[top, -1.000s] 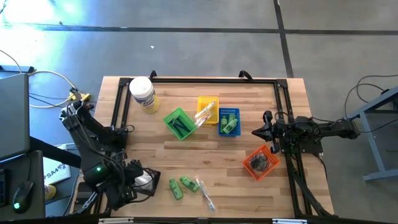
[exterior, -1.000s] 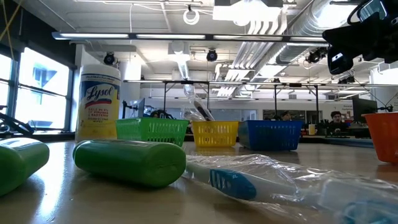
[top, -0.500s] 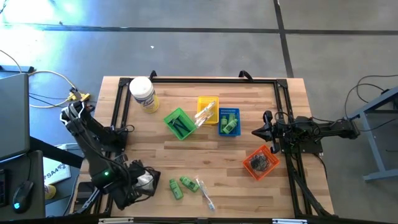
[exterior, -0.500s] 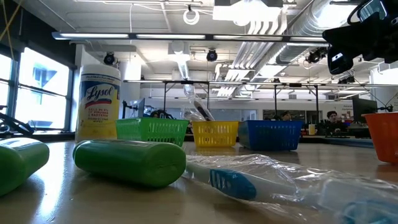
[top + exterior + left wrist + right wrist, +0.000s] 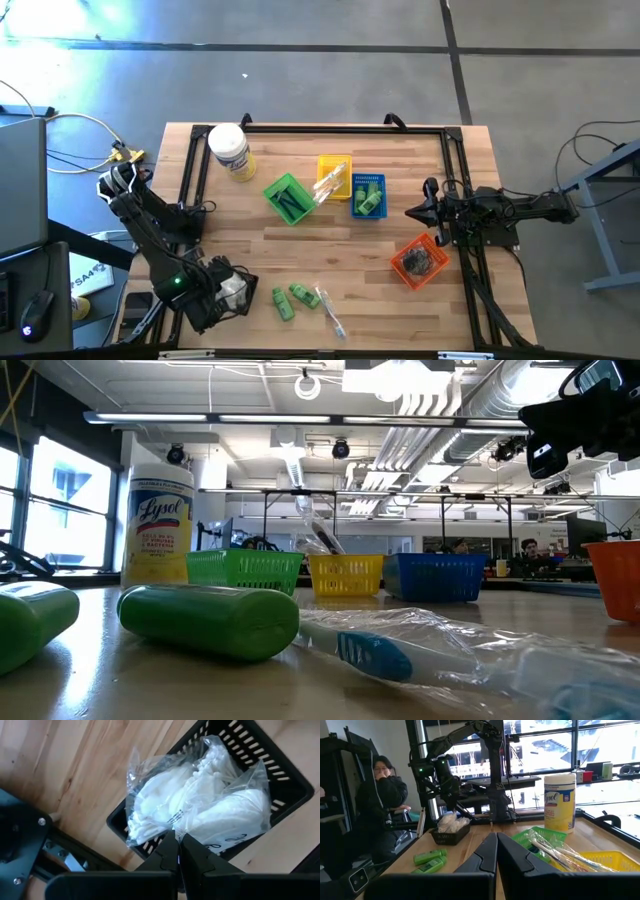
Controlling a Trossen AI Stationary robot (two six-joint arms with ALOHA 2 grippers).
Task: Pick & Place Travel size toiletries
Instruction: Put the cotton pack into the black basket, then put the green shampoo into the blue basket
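1. Left gripper (image 5: 176,851) above black tray (image 5: 285,790) at front left corner, fingers together, holding nothing.
2. Lift clear of white packets (image 5: 200,805); green tubes (image 5: 291,298) lie near front edge.
3. Right gripper (image 5: 412,212) parked, fingers together.

Bright, even light — floor glare, blurred low foreground.

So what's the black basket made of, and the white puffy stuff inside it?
The black basket looks like hard matte plastic, moulded with rows of slots. The white packets look like soft cotton or cloth pieces in thin, clear, crinkly plastic bags that catch the light; what's inside isn't certain.
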